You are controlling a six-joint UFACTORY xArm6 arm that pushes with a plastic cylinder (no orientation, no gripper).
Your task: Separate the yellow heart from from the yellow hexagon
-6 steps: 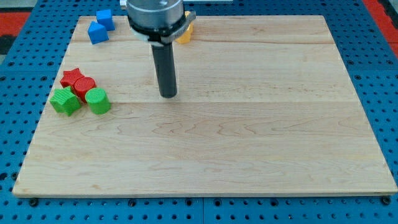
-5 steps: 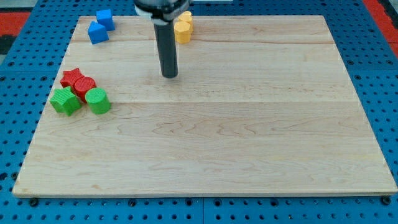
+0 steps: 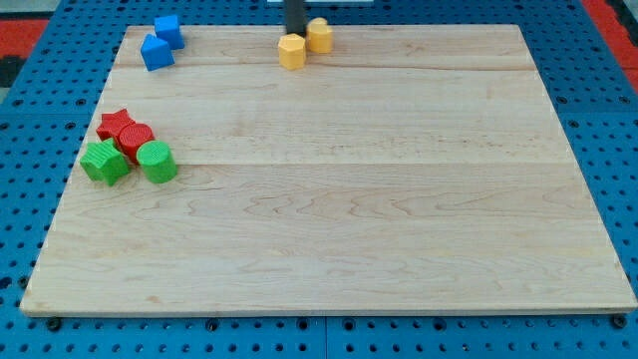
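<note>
Two yellow blocks sit near the board's top edge. One yellow block (image 3: 291,52) is lower and to the left, the other yellow block (image 3: 319,36) is higher and to the right; they touch or nearly touch at a corner. The right one is the heart and the left one the hexagon. My dark rod comes down from the view's top, and my tip (image 3: 296,36) stands between them, just above the left block and just left of the right block.
Two blue blocks (image 3: 166,29) (image 3: 157,52) lie at the top left. A red star (image 3: 117,125), a red block (image 3: 136,140), a green star (image 3: 104,161) and a green cylinder (image 3: 157,162) cluster at the left edge of the wooden board (image 3: 399,199).
My tip moved from the board's upper middle up to the yellow blocks at the top edge. One yellow block has shifted right, away from the other.
</note>
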